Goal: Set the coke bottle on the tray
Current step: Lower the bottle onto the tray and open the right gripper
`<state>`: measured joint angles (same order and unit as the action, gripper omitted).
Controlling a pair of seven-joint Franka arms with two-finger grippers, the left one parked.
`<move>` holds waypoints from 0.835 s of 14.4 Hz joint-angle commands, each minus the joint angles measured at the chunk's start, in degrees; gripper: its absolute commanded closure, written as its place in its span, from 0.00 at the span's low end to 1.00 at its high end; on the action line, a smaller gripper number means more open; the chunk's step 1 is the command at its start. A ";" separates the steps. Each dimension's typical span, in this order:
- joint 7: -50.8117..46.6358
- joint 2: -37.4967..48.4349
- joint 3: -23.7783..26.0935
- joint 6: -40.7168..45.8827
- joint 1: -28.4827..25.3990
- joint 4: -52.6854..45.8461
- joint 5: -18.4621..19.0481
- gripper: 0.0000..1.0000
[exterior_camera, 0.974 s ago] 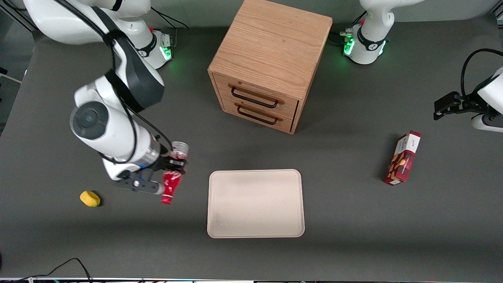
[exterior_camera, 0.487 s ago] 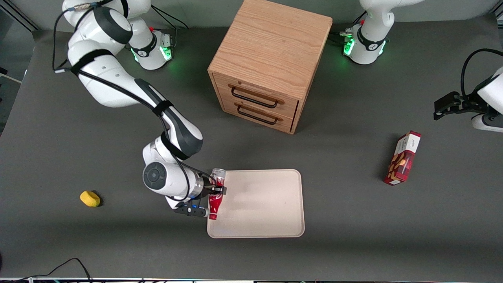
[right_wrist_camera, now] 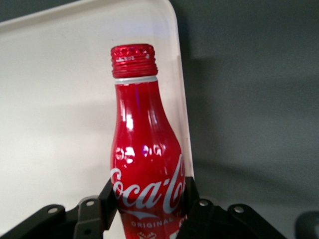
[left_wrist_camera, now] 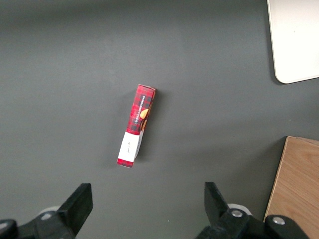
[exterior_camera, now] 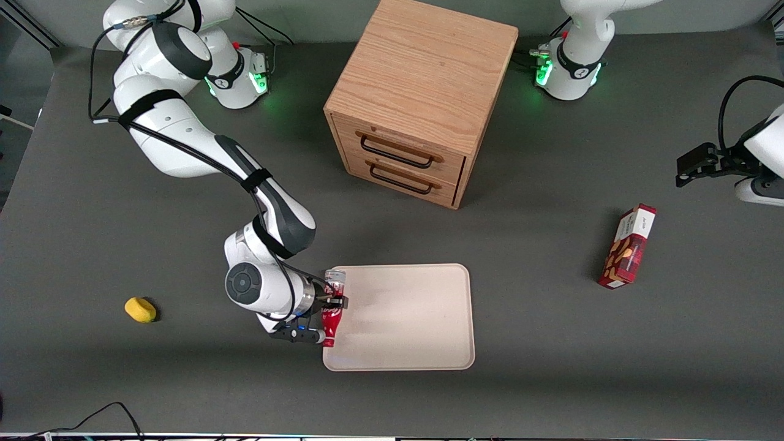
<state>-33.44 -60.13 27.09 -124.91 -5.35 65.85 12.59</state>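
Observation:
My right gripper (exterior_camera: 334, 302) is shut on the coke bottle (exterior_camera: 331, 315), a slim red bottle with a white script logo. It holds the bottle lying level over the edge of the cream tray (exterior_camera: 416, 343) that faces the working arm's end. The silvery end points away from the front camera and the red neck toward it. In the right wrist view the bottle (right_wrist_camera: 145, 154) sits between both fingers (right_wrist_camera: 107, 201) of the gripper (right_wrist_camera: 147, 201), with its cap over the tray's rim (right_wrist_camera: 174, 74). Whether the bottle touches the tray I cannot tell.
A wooden two-drawer cabinet (exterior_camera: 419, 98) stands farther from the front camera than the tray. A yellow sponge-like lump (exterior_camera: 140, 309) lies toward the working arm's end. A red-and-white snack box (exterior_camera: 628, 246) lies toward the parked arm's end and shows in the left wrist view (left_wrist_camera: 136, 132).
The gripper carried the bottle from near the yellow lump sideways to the tray's edge. In the last half second it shifted slightly and settled a little lower.

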 commanded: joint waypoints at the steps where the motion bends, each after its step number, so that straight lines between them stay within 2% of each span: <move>1: 1.01 -1.31 -0.37 -0.33 -0.98 -2.57 1.21 1.00; 2: 1.01 -1.31 -0.37 -0.33 -0.98 -2.57 1.12 1.00; 3: 0.83 -1.31 -0.37 -0.33 -0.98 -2.57 1.12 0.90; 4: 0.66 -1.22 -0.37 -0.33 -1.06 -2.30 1.29 0.01; 9: 0.39 -1.22 -0.37 -0.33 -1.06 -2.04 1.82 0.00; 12: -0.13 -1.31 -0.37 -0.33 -0.98 -1.78 4.36 0.00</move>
<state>-33.36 -60.60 26.84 -125.13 -5.77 65.21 14.52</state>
